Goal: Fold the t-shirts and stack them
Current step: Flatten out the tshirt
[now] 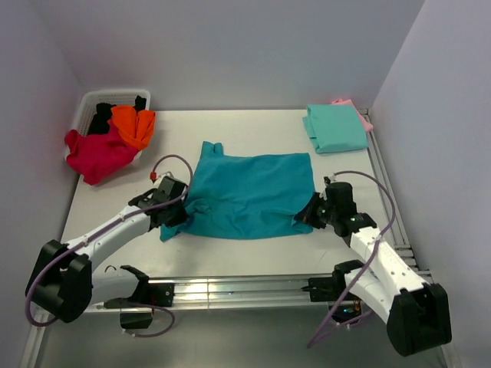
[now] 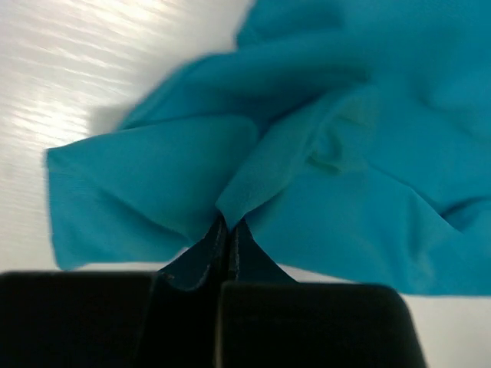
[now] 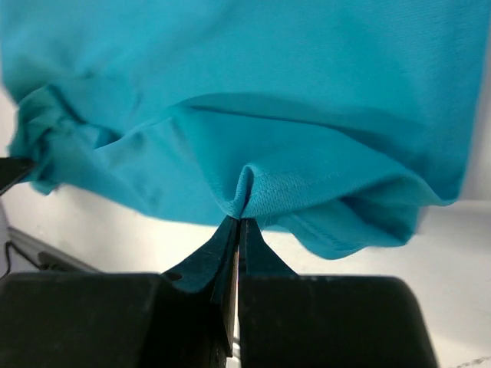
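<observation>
Left gripper (image 2: 228, 228) and right gripper (image 3: 239, 224) each clench the near edge of the teal t-shirt (image 1: 249, 192); folding is in hand, and the next move probably calls for carrying that edge evenly toward the far edge.

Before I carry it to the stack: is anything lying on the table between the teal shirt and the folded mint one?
Nothing visible: only bare table lies between the teal shirt and the folded mint shirt.
</observation>
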`<action>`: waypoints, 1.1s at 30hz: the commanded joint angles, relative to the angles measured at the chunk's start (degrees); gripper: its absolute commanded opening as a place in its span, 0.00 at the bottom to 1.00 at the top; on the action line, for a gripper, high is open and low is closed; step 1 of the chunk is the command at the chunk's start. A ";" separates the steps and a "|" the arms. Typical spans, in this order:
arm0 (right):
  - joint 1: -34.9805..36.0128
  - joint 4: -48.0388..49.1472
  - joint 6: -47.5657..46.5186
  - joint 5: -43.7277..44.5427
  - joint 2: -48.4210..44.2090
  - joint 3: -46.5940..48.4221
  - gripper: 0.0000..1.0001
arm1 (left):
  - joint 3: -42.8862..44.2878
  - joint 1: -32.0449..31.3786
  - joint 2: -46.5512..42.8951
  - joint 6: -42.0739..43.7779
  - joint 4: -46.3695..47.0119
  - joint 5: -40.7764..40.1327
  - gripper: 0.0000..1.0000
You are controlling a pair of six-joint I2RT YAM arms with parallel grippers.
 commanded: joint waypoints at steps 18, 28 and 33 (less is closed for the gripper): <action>2.36 -14.38 -1.15 0.81 16.94 57.25 0.00 | 64.05 -6.71 14.58 11.33 -19.80 -12.61 0.00; 2.36 -13.70 -1.96 3.45 5.91 81.34 0.00 | 76.97 -6.88 -1.19 13.12 -9.10 0.54 0.00; 2.36 -11.31 -5.03 5.37 -10.51 72.97 0.00 | 62.54 -6.79 -19.19 10.83 -5.66 5.92 0.00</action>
